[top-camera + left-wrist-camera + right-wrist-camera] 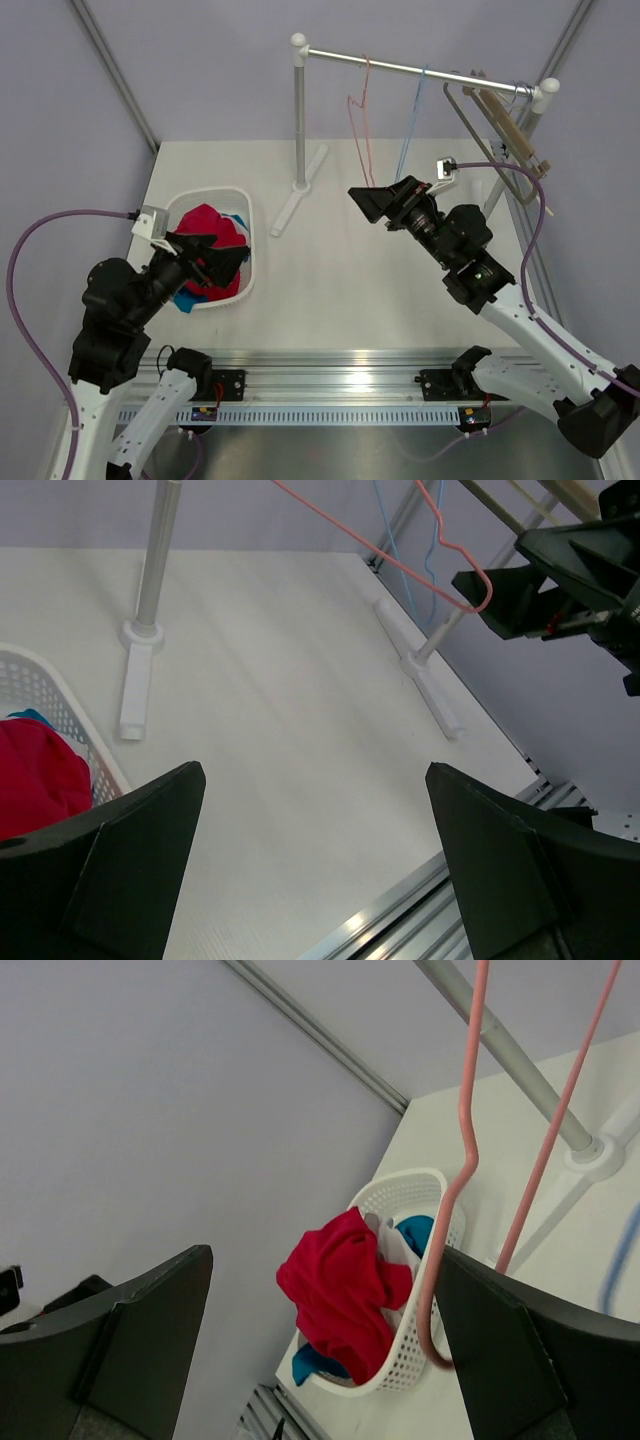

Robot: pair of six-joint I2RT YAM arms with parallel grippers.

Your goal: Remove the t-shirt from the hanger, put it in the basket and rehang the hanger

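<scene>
Both jaws stand released and empty, and the bare hanger (468, 1070) just ahead of the right jaws could snag there and drop.

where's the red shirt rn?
Top view: the red shirt is in the white basket on the table's left side, by the left gripper, piled over blue cloth.

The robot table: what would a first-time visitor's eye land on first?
A bright red garment lies heaped in a white basket at the table's left, beside the open left hand. At the back, a bare pink hanger and a blue hanger dangle from a metal rail, with the right hand open near them.
</scene>
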